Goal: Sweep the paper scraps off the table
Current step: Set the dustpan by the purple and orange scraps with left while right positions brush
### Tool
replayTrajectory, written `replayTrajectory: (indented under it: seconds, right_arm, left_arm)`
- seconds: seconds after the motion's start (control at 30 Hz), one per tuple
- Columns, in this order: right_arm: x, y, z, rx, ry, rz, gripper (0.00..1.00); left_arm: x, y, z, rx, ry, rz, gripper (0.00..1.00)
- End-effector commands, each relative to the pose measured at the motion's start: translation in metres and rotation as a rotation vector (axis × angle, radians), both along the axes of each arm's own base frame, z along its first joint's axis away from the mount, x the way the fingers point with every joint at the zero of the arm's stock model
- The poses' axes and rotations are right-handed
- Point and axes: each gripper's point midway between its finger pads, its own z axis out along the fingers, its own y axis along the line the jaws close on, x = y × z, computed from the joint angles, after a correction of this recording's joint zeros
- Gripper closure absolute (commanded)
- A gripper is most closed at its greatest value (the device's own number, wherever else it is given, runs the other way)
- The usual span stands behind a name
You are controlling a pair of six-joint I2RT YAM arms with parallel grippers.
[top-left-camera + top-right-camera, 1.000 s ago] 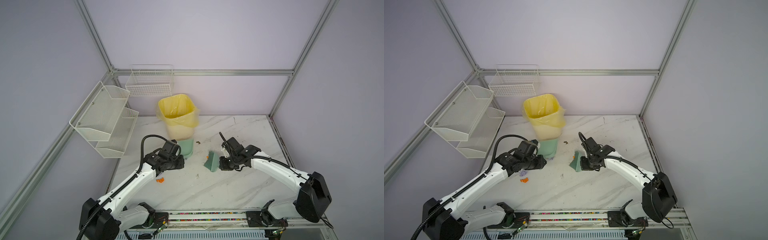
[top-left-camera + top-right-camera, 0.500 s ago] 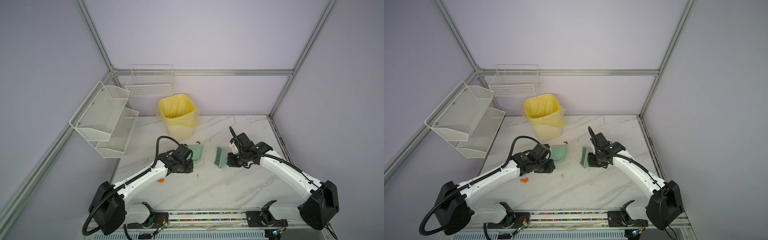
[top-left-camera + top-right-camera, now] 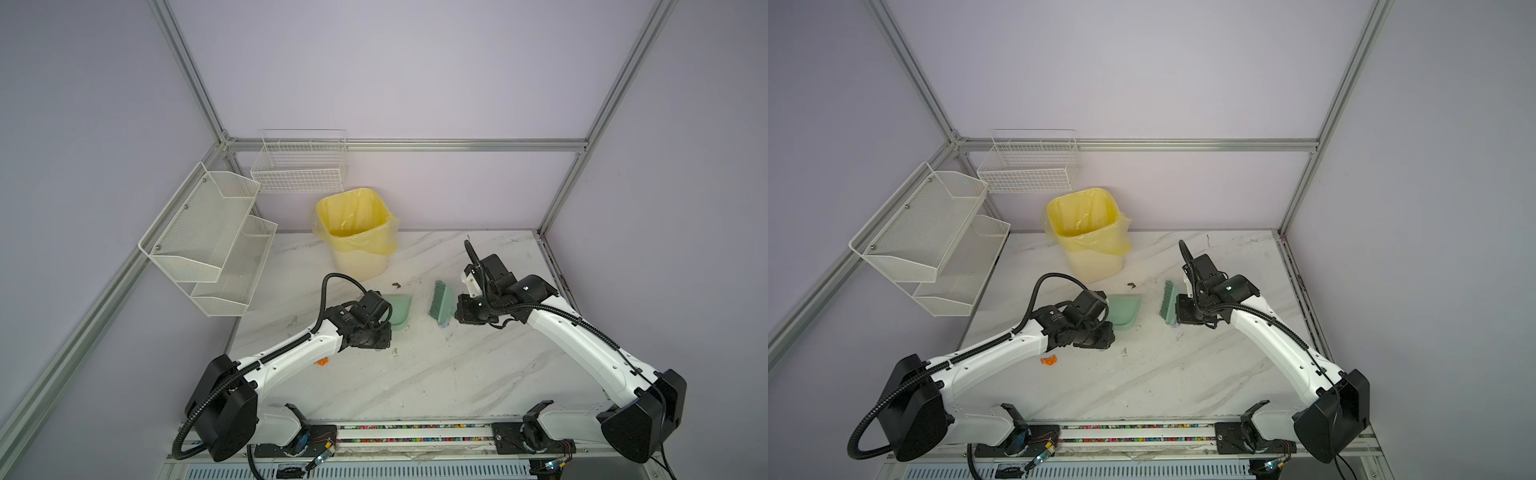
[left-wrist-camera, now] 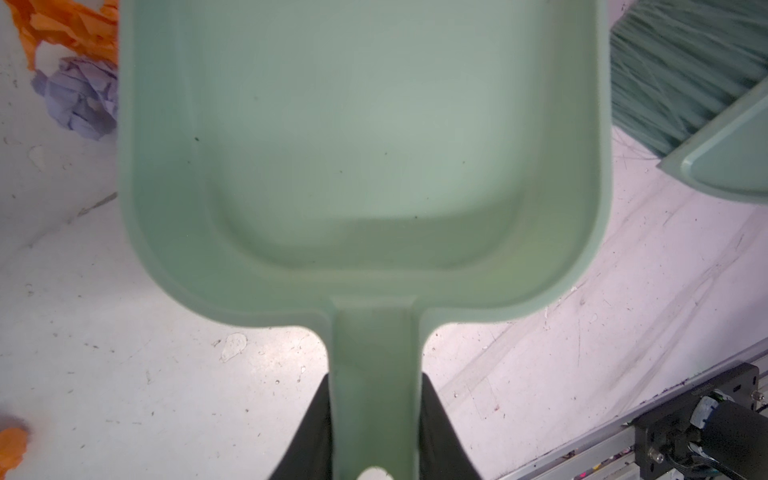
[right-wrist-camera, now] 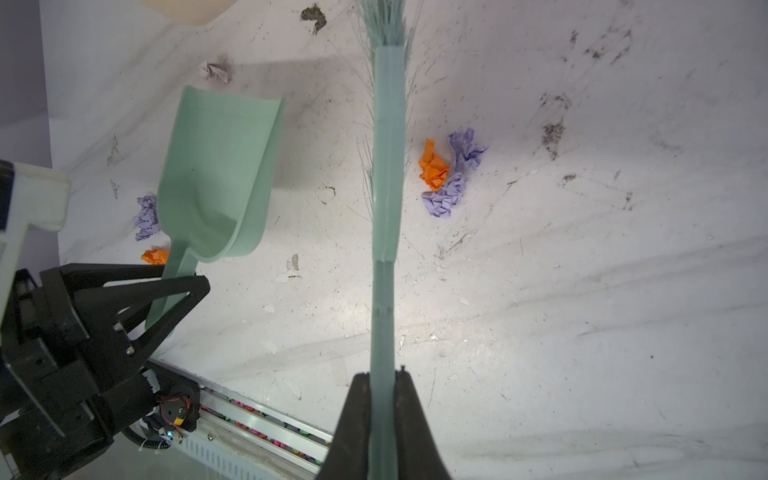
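One dustpan (image 5: pixel 216 166); one brush (image 5: pixel 388 166); six-plus scraps (image 5: pixel 434 166)

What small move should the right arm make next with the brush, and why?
Probably shift the brush past the orange and purple scraps, away from the dustpan: they lie on the brush's side opposite the empty dustpan, so a sweep now would miss them.

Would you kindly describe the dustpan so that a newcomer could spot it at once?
Start at the yellow-lined bin at the back of the marble table. Just in front of it is the mint-green dustpan, its handle clamped in the left gripper. Unlike the same-coloured brush beside it, it is an empty scoop without bristles.
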Motion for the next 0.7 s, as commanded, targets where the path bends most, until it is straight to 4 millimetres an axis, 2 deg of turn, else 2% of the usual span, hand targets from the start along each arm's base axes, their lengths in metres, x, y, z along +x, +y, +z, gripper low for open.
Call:
replayTrajectory:
  seconds: [0.0, 0.17, 0.2, 0.47, 0.67]
  right_arm:
    - [0.006, -0.011, -0.002, -0.062, 0.004, -0.041, 1.00]
    - [0.019, -0.018, 0.013, -0.091, -0.037, -0.070, 1.00]
    - [0.019, -0.020, 0.006, -0.121, -0.006, -0.071, 1.00]
    - [0.041, -0.039, 0.012, -0.235, -0.034, -0.117, 1.00]
    - [0.054, -0.050, 0.003, -0.309, -0.026, -0.138, 1.00]
  left_arm:
    - [0.016, -0.023, 0.044, -0.084, -0.106, -0.043, 0.85]
    - [0.007, -0.038, 0.041, -0.086, -0.090, -0.105, 0.85]
    - [0.005, -0.041, 0.040, -0.087, -0.084, -0.118, 0.85]
    - [-0.010, -0.050, 0.037, -0.075, -0.063, -0.186, 0.85]
    - [-0.022, -0.058, 0.035, -0.063, -0.063, -0.260, 0.85]
